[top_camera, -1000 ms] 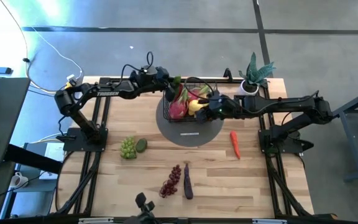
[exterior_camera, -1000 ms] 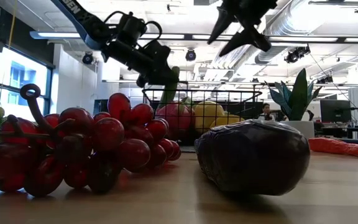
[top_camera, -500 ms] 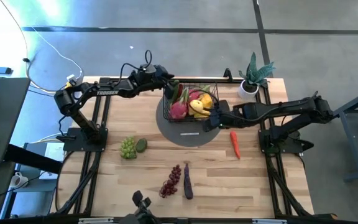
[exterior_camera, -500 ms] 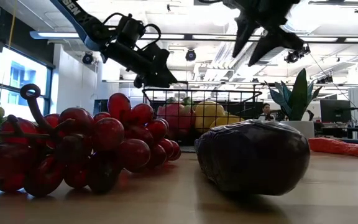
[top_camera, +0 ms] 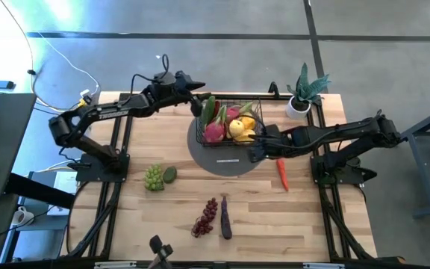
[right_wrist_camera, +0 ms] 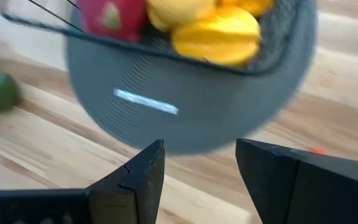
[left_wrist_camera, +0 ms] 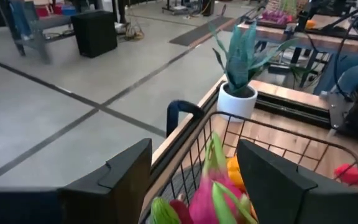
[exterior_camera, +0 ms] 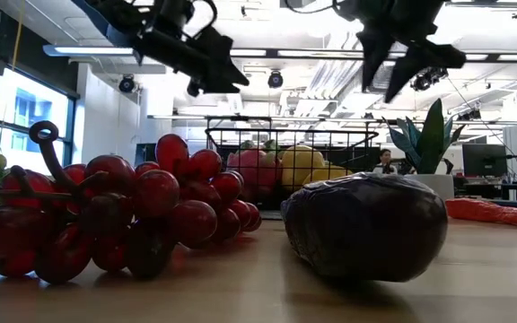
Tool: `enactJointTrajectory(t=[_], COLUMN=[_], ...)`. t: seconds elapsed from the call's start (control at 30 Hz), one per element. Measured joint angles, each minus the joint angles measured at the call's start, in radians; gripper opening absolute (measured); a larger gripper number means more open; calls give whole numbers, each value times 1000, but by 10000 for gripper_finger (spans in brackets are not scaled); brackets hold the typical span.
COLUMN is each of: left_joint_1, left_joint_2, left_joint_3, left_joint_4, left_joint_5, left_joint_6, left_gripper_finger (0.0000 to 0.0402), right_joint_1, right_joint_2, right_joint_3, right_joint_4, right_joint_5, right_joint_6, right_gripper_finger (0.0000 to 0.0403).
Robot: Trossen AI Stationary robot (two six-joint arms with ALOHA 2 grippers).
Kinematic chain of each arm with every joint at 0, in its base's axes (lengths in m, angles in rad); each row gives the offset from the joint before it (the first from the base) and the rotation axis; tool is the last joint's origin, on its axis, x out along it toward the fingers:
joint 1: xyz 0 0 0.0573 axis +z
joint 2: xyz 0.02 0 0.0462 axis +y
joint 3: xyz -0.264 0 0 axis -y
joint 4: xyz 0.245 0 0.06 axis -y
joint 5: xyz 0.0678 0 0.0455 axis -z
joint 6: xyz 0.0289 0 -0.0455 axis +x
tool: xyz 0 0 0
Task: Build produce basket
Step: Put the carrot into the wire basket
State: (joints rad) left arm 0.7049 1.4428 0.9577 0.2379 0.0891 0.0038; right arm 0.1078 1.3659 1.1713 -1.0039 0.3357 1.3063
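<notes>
I'm seeing the basket (top_camera: 227, 123) sitting on the grey disc (top_camera: 228, 155), holding dragon fruit (top_camera: 213, 131), cucumber (top_camera: 209, 109), yellow fruit (top_camera: 239, 128), left claw (top_camera: 197, 89) hanging open and empty beside it, right claw (top_camera: 254, 150) gaping empty over the disc's edge

The left gripper (top_camera: 198, 89) released the cucumber (top_camera: 209, 110) into the basket (top_camera: 228, 141) and withdrew.

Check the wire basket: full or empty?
Partly full: the basket holds a pink dragon fruit, yellow fruits and a cucumber.
</notes>
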Motion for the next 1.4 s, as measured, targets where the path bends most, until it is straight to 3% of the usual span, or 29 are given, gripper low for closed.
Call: enactJointTrajectory(t=[0.47, 0.9, 1.4], left_joint_1=[-14, -14, -14], left_joint_2=[-110, -110, -110], left_joint_3=[0, 0, 0], left_joint_4=[-155, -190, -190], left_joint_5=[-18, -27, -26], left_joint_6=[32, 53, 53], left_gripper_finger=[227, 227, 227], right_joint_1=[2, 114, 256], right_joint_2=[0, -7, -281], right_joint_3=[0, -14, -225], right_joint_4=[-292, -549, -457], right_joint_5=[-188, -199, -236], right_joint_6=[-30, 68, 393], right_gripper_finger=[181, 181, 181])
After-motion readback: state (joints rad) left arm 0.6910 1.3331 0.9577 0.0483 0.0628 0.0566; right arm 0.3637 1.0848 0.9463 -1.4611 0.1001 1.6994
